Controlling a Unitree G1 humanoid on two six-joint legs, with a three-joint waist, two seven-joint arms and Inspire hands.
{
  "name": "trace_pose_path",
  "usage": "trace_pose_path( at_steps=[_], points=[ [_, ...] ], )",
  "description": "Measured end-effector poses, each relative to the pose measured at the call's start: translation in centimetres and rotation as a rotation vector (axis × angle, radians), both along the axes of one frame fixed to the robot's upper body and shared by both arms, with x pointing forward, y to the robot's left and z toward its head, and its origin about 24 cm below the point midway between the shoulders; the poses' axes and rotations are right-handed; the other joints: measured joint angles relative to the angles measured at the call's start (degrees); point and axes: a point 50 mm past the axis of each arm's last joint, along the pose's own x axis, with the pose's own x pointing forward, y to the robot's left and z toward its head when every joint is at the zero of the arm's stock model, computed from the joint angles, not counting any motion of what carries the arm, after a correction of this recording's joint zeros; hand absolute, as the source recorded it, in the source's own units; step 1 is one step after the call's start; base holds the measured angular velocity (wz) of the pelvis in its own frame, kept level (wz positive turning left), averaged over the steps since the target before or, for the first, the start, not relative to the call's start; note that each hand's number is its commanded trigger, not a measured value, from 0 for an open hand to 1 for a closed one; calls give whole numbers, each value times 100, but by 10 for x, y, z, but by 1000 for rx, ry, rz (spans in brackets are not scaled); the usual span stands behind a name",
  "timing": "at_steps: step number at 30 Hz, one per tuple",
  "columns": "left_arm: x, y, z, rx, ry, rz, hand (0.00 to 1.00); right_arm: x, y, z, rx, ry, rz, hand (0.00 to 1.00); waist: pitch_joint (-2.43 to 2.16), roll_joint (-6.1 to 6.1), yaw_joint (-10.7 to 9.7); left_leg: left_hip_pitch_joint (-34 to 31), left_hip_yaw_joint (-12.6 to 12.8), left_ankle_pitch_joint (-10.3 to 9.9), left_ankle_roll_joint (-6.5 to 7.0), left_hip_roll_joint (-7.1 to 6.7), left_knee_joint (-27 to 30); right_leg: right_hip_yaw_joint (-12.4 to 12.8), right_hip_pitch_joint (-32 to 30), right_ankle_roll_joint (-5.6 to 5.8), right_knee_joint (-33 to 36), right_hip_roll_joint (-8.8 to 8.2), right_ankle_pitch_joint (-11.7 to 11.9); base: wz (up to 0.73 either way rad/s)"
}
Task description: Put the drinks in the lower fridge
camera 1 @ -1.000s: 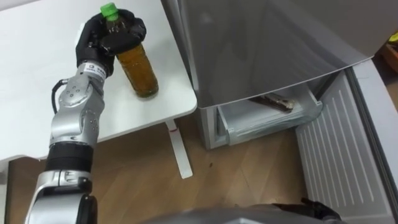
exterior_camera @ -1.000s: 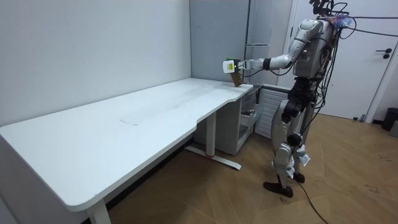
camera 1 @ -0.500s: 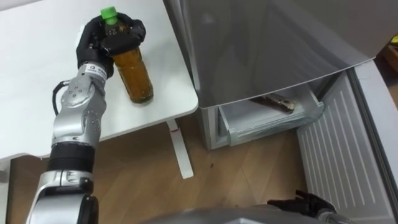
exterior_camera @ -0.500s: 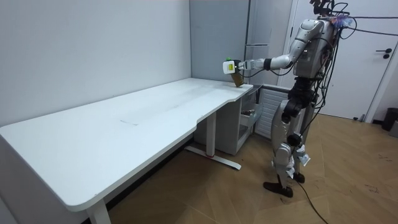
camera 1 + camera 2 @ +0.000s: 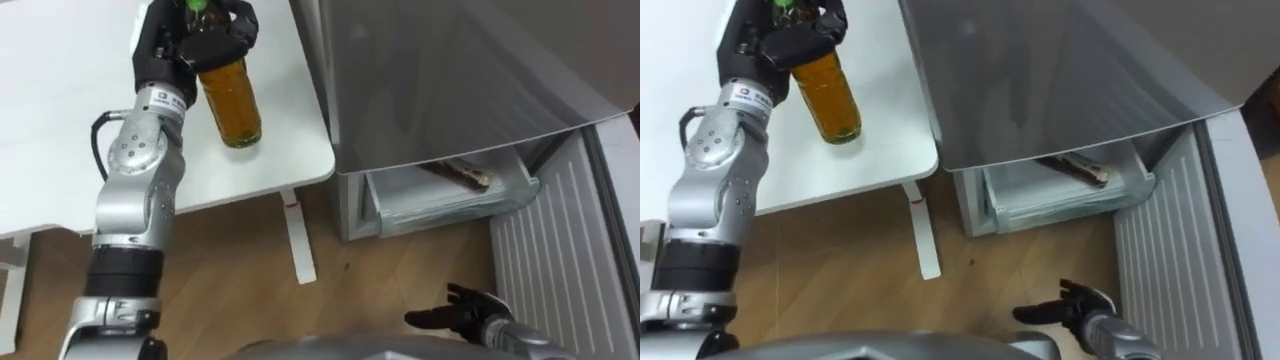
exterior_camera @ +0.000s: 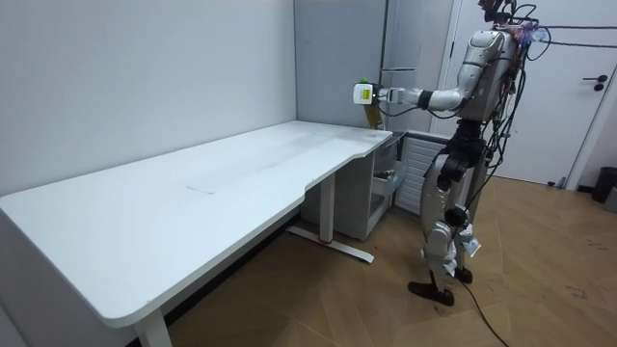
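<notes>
An amber drink bottle (image 5: 230,100) with a green cap hangs upright just above the white table's (image 5: 60,120) right end. My left hand (image 5: 190,40) is shut round its neck and shoulder from the side. In the room view the bottle (image 6: 371,116) is off the tabletop near the table's corner, and I stand in front of the fridge. The grey fridge (image 5: 450,70) is to the right. Its lower drawer (image 5: 440,200) is pulled out with a dark flat item (image 5: 462,175) inside. My right hand (image 5: 455,318) hovers low over the floor, fingers relaxed and empty.
The lower fridge door (image 5: 560,250), ribbed and white inside, stands swung out at the right. A white table leg and foot (image 5: 298,235) reach onto the wooden floor between table and fridge. The long table (image 6: 193,193) runs along the wall.
My left hand has raised the bottle off the table and carried it a little towards the fridge. My right hand has come into view at the bottom. The head view has shifted.
</notes>
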Motion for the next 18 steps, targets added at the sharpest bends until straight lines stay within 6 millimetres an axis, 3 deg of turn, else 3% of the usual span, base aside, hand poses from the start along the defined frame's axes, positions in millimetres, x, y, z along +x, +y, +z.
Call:
trace_pose_path(
  at_steps=[4, 8, 16, 18],
  points=[
    [-5, -3, 6, 3, -29, -5, 100, 5, 6, 1, 22, -21, 33, 0, -8, -8, 86, -152, -131, 0, 1, -9, 95, -117, -49, -1, 7, 1, 1, 19],
    [-5, -11, 7, 7, -35, -40, 100, 8, 10, 2, 16, -28, 93, 0, -53, 14, 342, -136, -157, 3, 3, -10, 108, -125, -38, -2, 44, -3, 1, 1],
    [-20, -15, -2, 4, -13, -101, 100, 33, 23, 13, 38, -137, 234, 0, -48, 3, 464, -185, -244, 2, 4, -18, 151, -254, 22, -2, 42, -4, 1, 7],
    [-23, -18, -3, -14, -10, -133, 100, 39, 26, 15, 25, -152, 297, 0, -41, -4, 480, -294, -342, 5, 9, -29, 229, -386, -18, -2, 38, -9, 0, 25]
  ],
)
